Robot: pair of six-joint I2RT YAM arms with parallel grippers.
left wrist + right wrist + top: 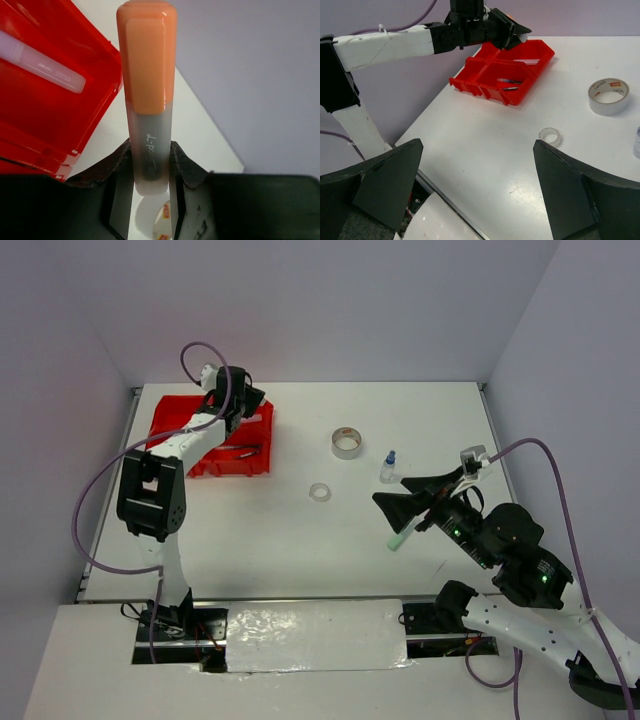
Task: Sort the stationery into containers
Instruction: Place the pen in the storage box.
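Pinching the orange-capped marker (148,90) at the red tray (45,115), the left hand (148,165); right hand (477,147) spread, well apart.

Organiser tray (165,420) sits at far left of table (300,560), pens (243,451) in its near-right compartment. Tape roll (347,442) mid-table; tape ring (319,492) nearer and slightly left of it, bottle (388,468) standing right of it and slightly nearer. Marker (403,535) lies nearer than bottle, partly under right arm (500,535).
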